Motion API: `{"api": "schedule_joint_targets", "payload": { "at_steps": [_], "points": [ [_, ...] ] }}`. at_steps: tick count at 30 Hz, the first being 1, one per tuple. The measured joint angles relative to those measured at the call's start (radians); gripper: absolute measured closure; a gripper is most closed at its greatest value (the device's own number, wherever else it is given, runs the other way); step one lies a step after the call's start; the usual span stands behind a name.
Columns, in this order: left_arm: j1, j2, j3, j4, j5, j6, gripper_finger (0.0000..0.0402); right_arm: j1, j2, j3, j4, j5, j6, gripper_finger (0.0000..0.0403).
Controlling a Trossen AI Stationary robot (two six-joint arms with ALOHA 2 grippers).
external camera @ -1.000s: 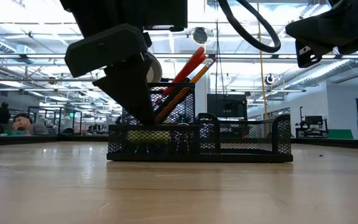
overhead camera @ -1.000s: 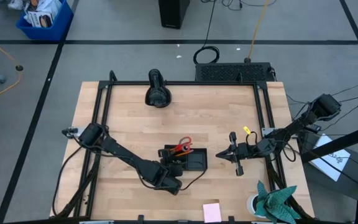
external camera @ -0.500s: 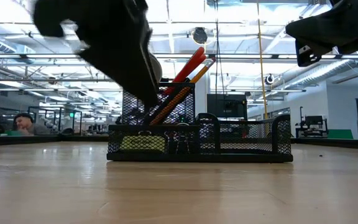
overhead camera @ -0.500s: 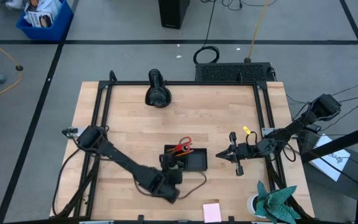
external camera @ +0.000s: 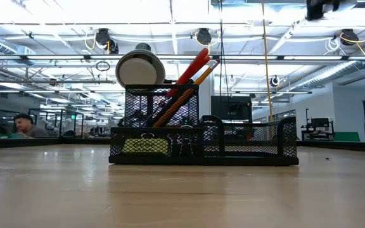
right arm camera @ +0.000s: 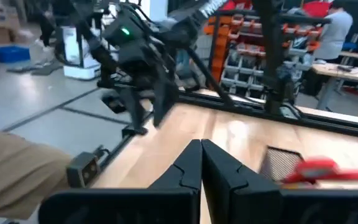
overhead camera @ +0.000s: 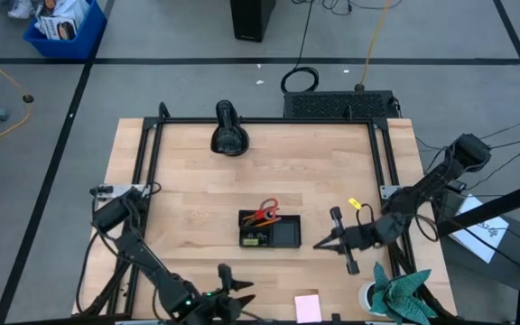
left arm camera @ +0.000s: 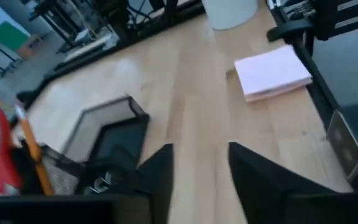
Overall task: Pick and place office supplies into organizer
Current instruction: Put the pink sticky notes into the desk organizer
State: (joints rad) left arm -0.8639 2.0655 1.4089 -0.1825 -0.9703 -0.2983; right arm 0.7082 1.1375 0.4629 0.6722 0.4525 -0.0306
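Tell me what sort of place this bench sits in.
Probably a robotics lab or open workshop. The low view shows a hall with exposed ceiling pipes and rows of workstations; the right wrist view shows parts-bin racks; cables run over the taped floor beside the table.

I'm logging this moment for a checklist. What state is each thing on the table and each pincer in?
Organizer: upright near the table's middle, partly filled.
Scissors: standing in the organizer, red handles up.
Pencils: leaning in the organizer's tall cup.
Sticky-note pad: flat on the table's near edge, outside the organizer.
Small yellow piece: hanging from the right arm's cable.
Left pincer: open, empty, pointing toward the pad.
Right pincer: shut, empty.
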Motion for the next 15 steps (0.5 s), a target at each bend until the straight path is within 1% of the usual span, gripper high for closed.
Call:
{"api": "schedule_joint_targets", "payload": {
  "at_steps": [3,6,8,10,12,15],
  "points": [
    [0.000,0.000,-0.084,0.125,-0.003,-0.026,0.0295,0.048,0.064,0.134,-0.129,0.043,0.004,0.0403],
    [0.012,0.000,-0.158,0.262,0.004,-0.037,0.0352,0.086,0.148,0.266,-0.274,0.044,0.018,0.0403],
    [0.018,0.000,-0.195,0.314,0.028,-0.043,0.0386,0.106,0.207,0.344,-0.365,0.041,0.055,0.0403],
    [0.020,0.001,-0.213,0.347,0.045,-0.048,0.0394,0.123,0.263,0.416,-0.470,0.041,0.108,0.0403],
    [0.019,0.001,-0.221,0.371,0.049,-0.051,0.0387,0.139,0.318,0.480,-0.575,0.024,0.180,0.0403],
    [0.019,0.001,-0.222,0.368,0.053,-0.051,0.0382,0.161,0.402,0.556,-0.679,-0.072,0.289,0.0403]
  ]
}}
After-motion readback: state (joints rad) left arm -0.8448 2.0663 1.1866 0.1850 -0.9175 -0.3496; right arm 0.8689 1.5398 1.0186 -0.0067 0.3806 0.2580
